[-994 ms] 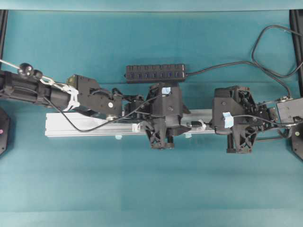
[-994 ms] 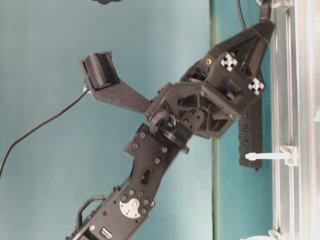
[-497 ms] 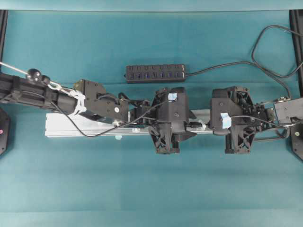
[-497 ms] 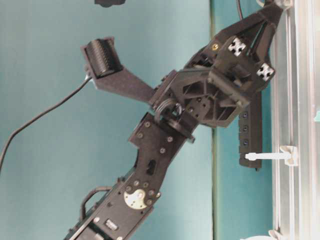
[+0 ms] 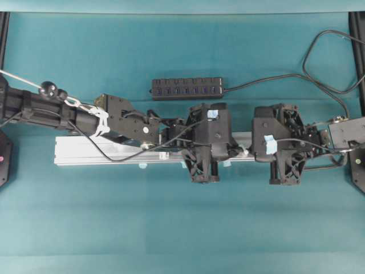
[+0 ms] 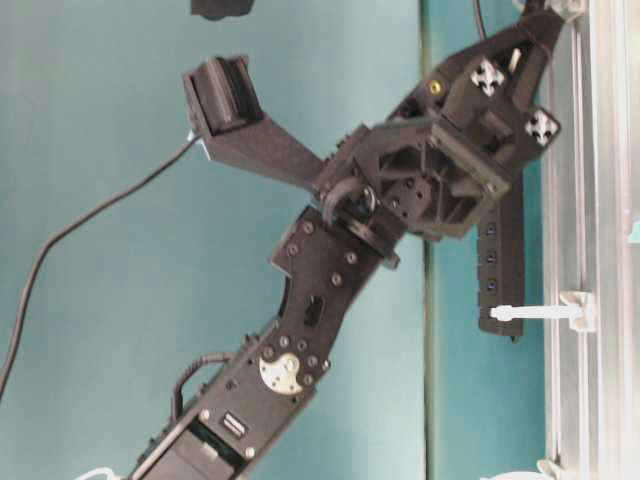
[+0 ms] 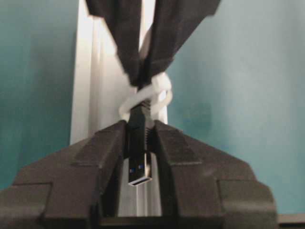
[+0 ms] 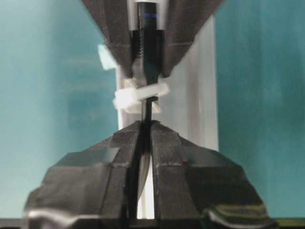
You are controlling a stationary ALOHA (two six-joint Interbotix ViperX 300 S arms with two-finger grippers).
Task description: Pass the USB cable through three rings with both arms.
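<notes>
the teal cloth-covered counter [image 5: 171,222] carries a long silver aluminium rail [image 5: 85,153], and over that rail the two black jointed arms meet nose to nose. behind them, away from both sets of jaws, lies a black multi-port hub bar [image 5: 187,88].

the left gripper [image 7: 138,143] has its jaws drawn in narrow around the small black usb-a plug [image 7: 139,164] of the usb cable, silver tip pointing back toward its own wrist. the right gripper [image 8: 143,138] has its jaws pinched tight on the thin black usb cable [image 8: 147,112] itself. between the two sets of jaws stands one whitish translucent plastic ring [image 8: 140,98], and the cable runs through it, so the plug sits on the left jaws' side of this ring. the other rings are not clear in these views.

the risk, as i judge it, is the handover: if the right jaws let go before the left jaws have fully bitten, the plug could tilt or slip back through the ring; pulling while both hold could bend the ring or drag the cable off line.

compared with a second ago, the left jaws stood wide apart and further from the right gripper; now they have moved in and closed around the plug. the right jaws have not changed.
</notes>
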